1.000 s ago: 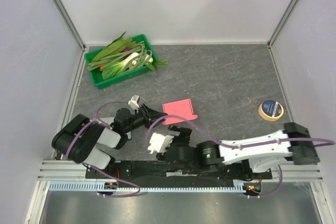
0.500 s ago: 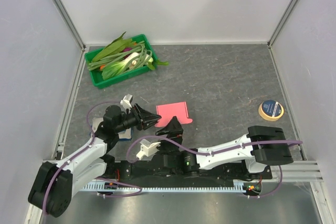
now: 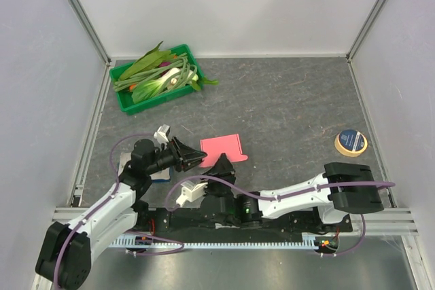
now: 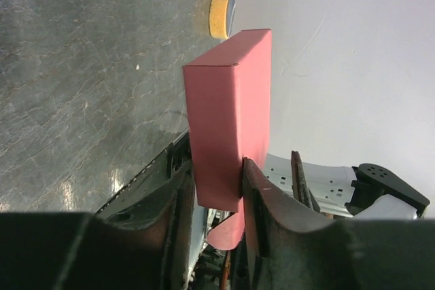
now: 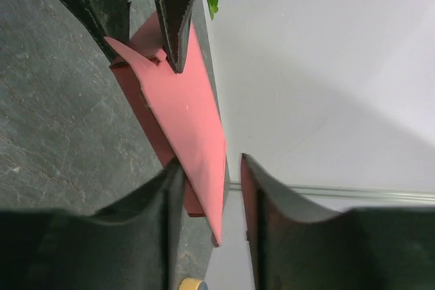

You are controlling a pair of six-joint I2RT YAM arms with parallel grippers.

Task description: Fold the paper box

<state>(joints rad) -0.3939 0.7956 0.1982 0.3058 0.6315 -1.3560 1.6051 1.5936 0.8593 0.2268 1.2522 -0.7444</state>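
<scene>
The pink-red paper box (image 3: pixel 222 146) hangs well above the table, partly folded into a flat sleeve. My left gripper (image 3: pixel 197 158) is shut on its left end; in the left wrist view both fingers (image 4: pixel 262 195) press the box (image 4: pixel 231 113) between them, and a rounded tab sticks out below. My right gripper (image 3: pixel 224 163) sits at the box's near edge. In the right wrist view the box (image 5: pixel 187 110) runs between the jaws of that gripper (image 5: pixel 211 168), touching the left finger (image 5: pixel 163 195), with a gap to the right one.
A green tray (image 3: pixel 127 104) of leafy greens stands at the back left. A yellow tape roll (image 3: pixel 351 142) lies at the right. A white-and-blue booklet (image 3: pixel 160 174) lies under my left arm. Grey walls enclose three sides.
My right arm has swung in towards the box. The box has shifted slightly left. My right gripper's jaws have narrowed from wide open around the box's near edge.
</scene>
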